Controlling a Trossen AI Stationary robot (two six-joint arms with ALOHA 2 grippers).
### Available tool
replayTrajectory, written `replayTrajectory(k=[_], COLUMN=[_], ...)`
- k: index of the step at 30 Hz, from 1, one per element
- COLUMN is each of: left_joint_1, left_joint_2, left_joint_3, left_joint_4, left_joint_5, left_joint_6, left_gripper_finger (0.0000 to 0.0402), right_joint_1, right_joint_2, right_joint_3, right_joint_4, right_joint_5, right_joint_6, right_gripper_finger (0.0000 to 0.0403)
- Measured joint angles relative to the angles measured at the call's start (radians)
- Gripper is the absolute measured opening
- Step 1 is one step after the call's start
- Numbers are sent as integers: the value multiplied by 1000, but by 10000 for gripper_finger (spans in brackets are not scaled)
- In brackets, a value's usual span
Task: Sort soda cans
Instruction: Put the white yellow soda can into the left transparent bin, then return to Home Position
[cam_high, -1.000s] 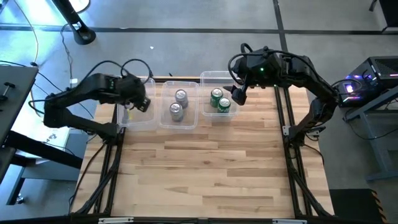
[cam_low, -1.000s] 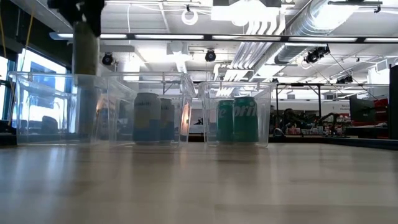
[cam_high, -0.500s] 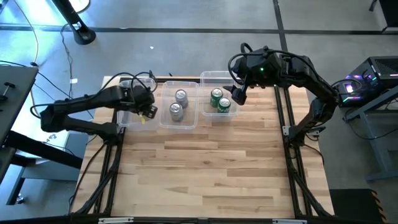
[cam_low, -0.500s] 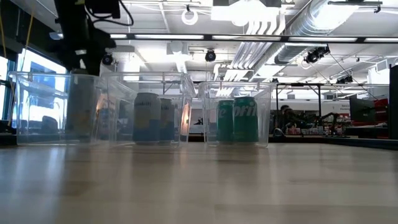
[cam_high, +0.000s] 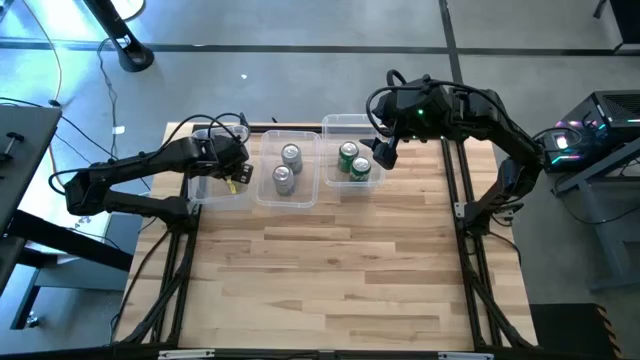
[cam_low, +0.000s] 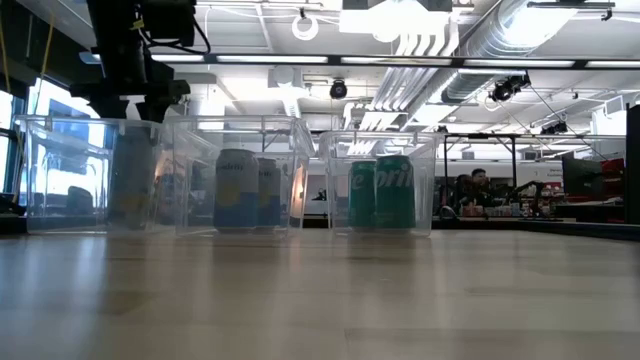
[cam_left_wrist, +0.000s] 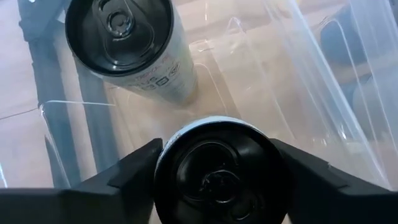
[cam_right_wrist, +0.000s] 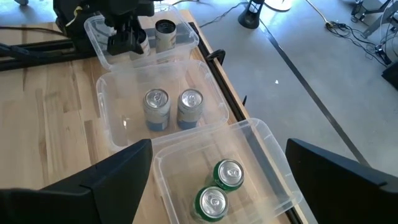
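My left gripper (cam_high: 234, 172) is over the clear left bin (cam_high: 205, 190), opening around a black can (cam_left_wrist: 217, 174). In the low view that can (cam_low: 132, 175) is down inside the bin under the gripper (cam_low: 135, 100). A second black can (cam_left_wrist: 127, 43) stands on the bin's floor beside it. Two silver cans (cam_high: 291, 154) (cam_high: 284, 178) stand in the middle bin. Two green cans (cam_high: 347, 153) (cam_high: 361, 168) stand in the right bin. My right gripper (cam_high: 385, 152) hangs open and empty above the right bin. My left gripper has the black can between its two fingers (cam_left_wrist: 130, 177), one on each side of the can just below its rim (cam_left_wrist: 166, 149). The fingers come from above, pointing down. The can is upright, its top up, low inside the left bin; its bottom seems to be at the bin's floor.
The three clear bins stand in a row along the table's far edge, walls close together (cam_high: 255, 165). The wooden table top (cam_high: 320, 270) spreads in front of them. My right arm's fingers (cam_right_wrist: 93, 180) frame the right bin (cam_right_wrist: 273, 155) from above.
My left gripper has gone down and a little toward the table's right and near side, carrying the black can from above the left bin's rim down into the bin. The can has stayed upright.
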Motion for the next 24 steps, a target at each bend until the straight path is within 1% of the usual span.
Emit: replayTrajectory(k=[4,5,7,14,16,21,24], left_joint_1=[0,0,0,1,2,28,37], left_joint_2=[-1,-1,0,-27,-47,-106,-141], left_joint_3=[0,0,0,18,42,131,178], left_joint_4=[7,6,5,2,-7,-68,-54], left_joint_5=[1,1,0,0,-8,-65,-83], left_joint_6=[0,0,0,32,44,54,95], left_gripper_finger=[342,359,379,390,390,391,391], right_joint_1=[0,0,0,0,0,0,0], right_joint_2=[0,0,0,1,1,1,1], right_joint_3=[0,0,0,0,0,0,0], right_joint_4=[-1,0,-1,-1,0,0,0], right_joint_5=[0,0,0,0,0,0,0], right_joint_6=[1,2,2,3,3,3,3], right_gripper_finger=[364,364,364,364,364,364,364])
